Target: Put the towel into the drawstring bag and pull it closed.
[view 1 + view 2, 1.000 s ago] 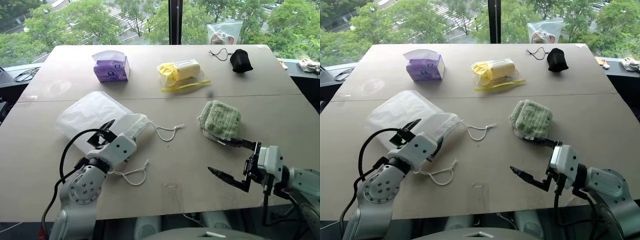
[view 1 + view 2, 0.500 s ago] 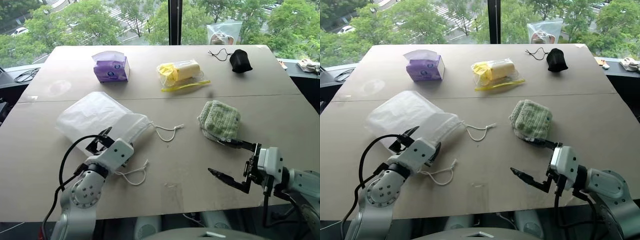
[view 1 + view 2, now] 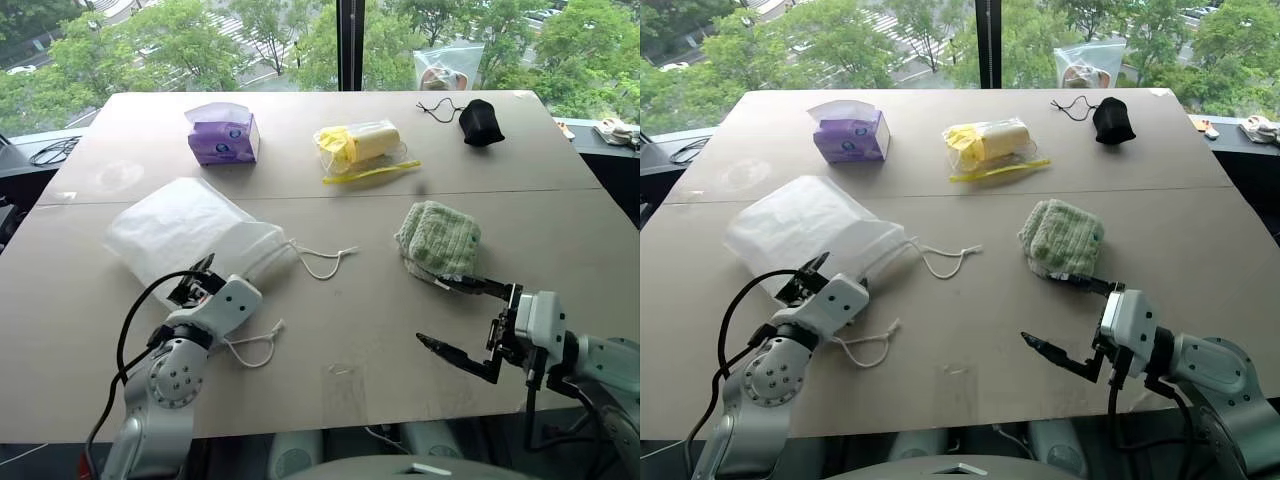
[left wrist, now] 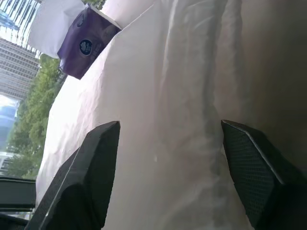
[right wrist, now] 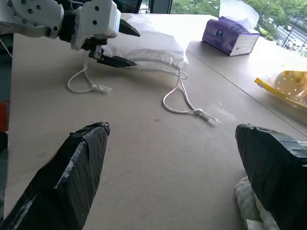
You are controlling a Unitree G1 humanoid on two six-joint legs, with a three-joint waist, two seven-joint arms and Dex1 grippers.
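Drawstring bag [image 3: 190, 228] flat; towel [image 3: 440, 238] outside, on table [image 3: 560, 230].

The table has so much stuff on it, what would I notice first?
Probably the big white bag lying on the left of the table, with the left claw at its flat mouth. Next, the fluffy green towel on the right, just beyond the wide-open right claw. At the back stand a purple tissue box and a yellow packet.
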